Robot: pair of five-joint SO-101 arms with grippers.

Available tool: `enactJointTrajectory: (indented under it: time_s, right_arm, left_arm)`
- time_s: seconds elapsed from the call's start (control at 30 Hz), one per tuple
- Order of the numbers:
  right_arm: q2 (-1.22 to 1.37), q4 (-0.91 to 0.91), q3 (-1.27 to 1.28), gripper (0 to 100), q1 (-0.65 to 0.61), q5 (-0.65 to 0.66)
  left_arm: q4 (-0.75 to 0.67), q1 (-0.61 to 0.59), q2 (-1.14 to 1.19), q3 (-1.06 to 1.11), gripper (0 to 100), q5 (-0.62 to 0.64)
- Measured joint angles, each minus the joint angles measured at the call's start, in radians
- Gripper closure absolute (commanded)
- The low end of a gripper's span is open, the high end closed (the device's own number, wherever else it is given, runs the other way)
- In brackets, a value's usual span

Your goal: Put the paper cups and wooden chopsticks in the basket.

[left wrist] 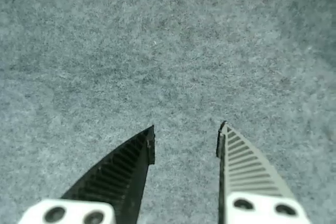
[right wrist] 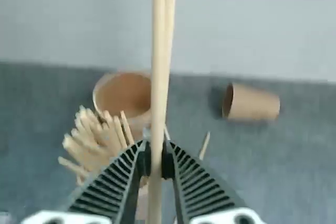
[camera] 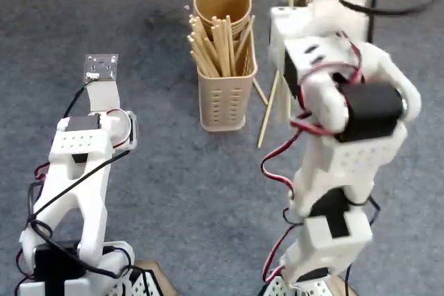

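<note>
Since the R pincer (right wrist: 156,153) is clamped on two sticks (right wrist: 160,51) low on their length, w/ most of the wood standing straight up past the jaws, the grip looks chosen for an end-first drop. The basket (camera: 223,98) is tall & narrow, and a pair held level prob. wouldn't go in. The jaws are pressed nearly together w/ only the pair btwn them, so the hold seems firm enough to carry. In the high view the basket stands just beside the pincer, toward the L arm (camera: 80,171), near but not under it. I'd judge a short sideways shift is needed before release. The bundle (camera: 218,46) already in the basket leans & fans out, which leaves less room, and a new pair could catch on those ends. A cup (camera: 222,5) stands mouth-up at the basket's far end; in it or just behind it, can't tell. Two or so loose sticks (camera: 267,119) lie on the mat (camera: 173,192) btwn the basket and the R arm (camera: 347,116), close below the pincer, not yet collected. Farther out beyond the pincer, well apart from the basket, a second cup (right wrist: 251,102) lies on its side on the mat w/ its mouth toward the basket, also left to do. The L pincer (left wrist: 186,135) is spread, nothing btwn its fingers, over bare mat well away from the R pincer and the basket. It's prob. placed there so it doesn't crowd the R arm.
</note>
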Motion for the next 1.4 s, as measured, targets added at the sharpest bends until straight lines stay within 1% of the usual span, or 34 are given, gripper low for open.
enactJointTrajectory:
  time_s: [0.1, 0.23, 0.27, 0.33, 0.4, 0.47, 0.67, 0.73, 0.77, 0.8, 0.87, 0.97, 1.03, 1.13, 1.3, 1.4]
  right_arm:
    - [-0.149, 0.000, 0.301, 99.4, -0.023, -0.002]
    - [-0.423, -0.003, 0.724, 99.4, -0.127, -0.002]
    - [-0.489, -0.023, 0.825, 99.4, -0.157, -0.002]
    - [-0.606, -0.133, 1.011, 99.4, -0.183, -0.003]
    - [-0.706, -0.331, 1.180, 99.4, -0.176, -0.005]
    - [-0.773, -0.595, 1.338, 99.4, -0.155, -0.006]
    - [-0.802, -1.551, 1.840, 99.4, -0.163, -0.008]
    - [-0.781, -1.838, 1.966, 99.4, -0.178, -0.008]
    - [-0.767, -1.944, 1.999, 99.4, -0.186, -0.008]
    - [-0.758, -2.008, 2.012, 99.4, -0.192, -0.008]
    - [-0.752, -2.078, 2.010, 99.4, -0.193, -0.008]
    - [-0.740, -2.105, 1.942, 99.4, -0.193, -0.008]
    - [-0.736, -2.099, 1.877, 99.4, -0.193, -0.008]
    - [-0.738, -2.028, 1.794, 99.4, -0.196, -0.008]
    - [-0.712, -2.004, 1.818, 99.4, -0.187, -0.008]
    - [-0.635, -2.084, 1.863, 99.4, -0.166, -0.008]
  left_arm:
    - [0.000, -0.005, 0.000, 0.000, 80, 0.002]
    - [0.000, 0.000, 0.000, 0.000, 80, 0.000]
    - [0.000, 0.000, 0.000, 0.000, 80, 0.000]
    - [0.000, -0.005, 0.000, 0.000, 80, 0.000]
    - [0.000, -0.003, 0.000, 0.000, 80, 0.000]
    - [0.000, -0.002, 0.000, 0.000, 80, 0.000]
    - [0.000, -0.005, 0.000, 0.015, 80, 0.000]
    - [0.000, -0.002, 0.000, 0.015, 80, 0.000]
    - [0.000, -0.002, 0.000, 0.015, 80, 0.000]
    - [0.000, -0.002, 0.000, 0.015, 80, 0.000]
    - [0.000, -0.003, 0.000, 0.015, 80, 0.000]
    - [0.000, -0.003, 0.000, 0.015, 80, 0.000]
    - [-0.009, -0.003, 0.000, 0.018, 80, 0.000]
    - [-0.018, -0.003, 0.000, 0.021, 80, 0.000]
    - [-0.021, -0.002, 0.000, 0.031, 80, 0.000]
    - [-0.021, -0.003, 0.000, 0.034, 80, 0.000]
